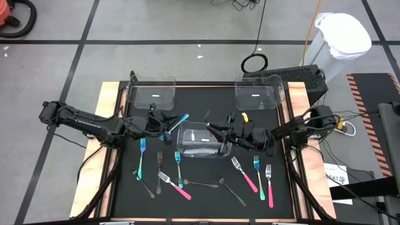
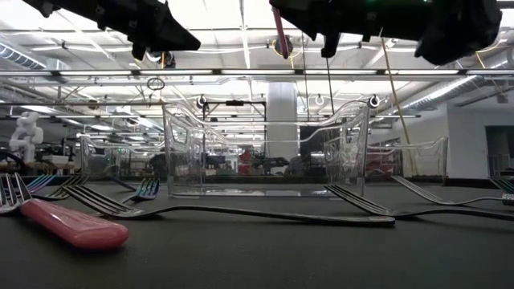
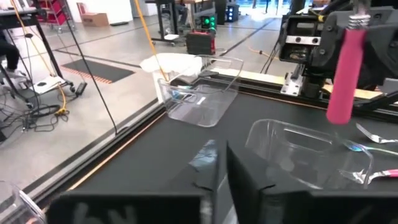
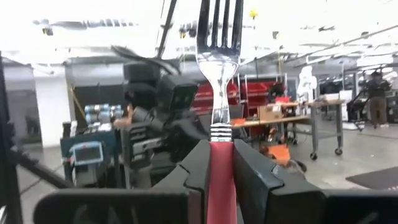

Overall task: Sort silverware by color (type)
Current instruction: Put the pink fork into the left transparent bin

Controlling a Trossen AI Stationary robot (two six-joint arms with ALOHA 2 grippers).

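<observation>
One clear bin [image 1: 201,142] sat mid-surface [image 1: 206,206], two more behind it at the far edge: one left [image 1: 152,92], one right [image 1: 256,95]. Forks lay in front of the middle bin (none inside it, apparently).

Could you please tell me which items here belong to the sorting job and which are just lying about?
Job: pink fork in the right gripper; teal fork; grey fork; clear bins.
Lying about: white-lined bin; cable loop on the floor.
</observation>
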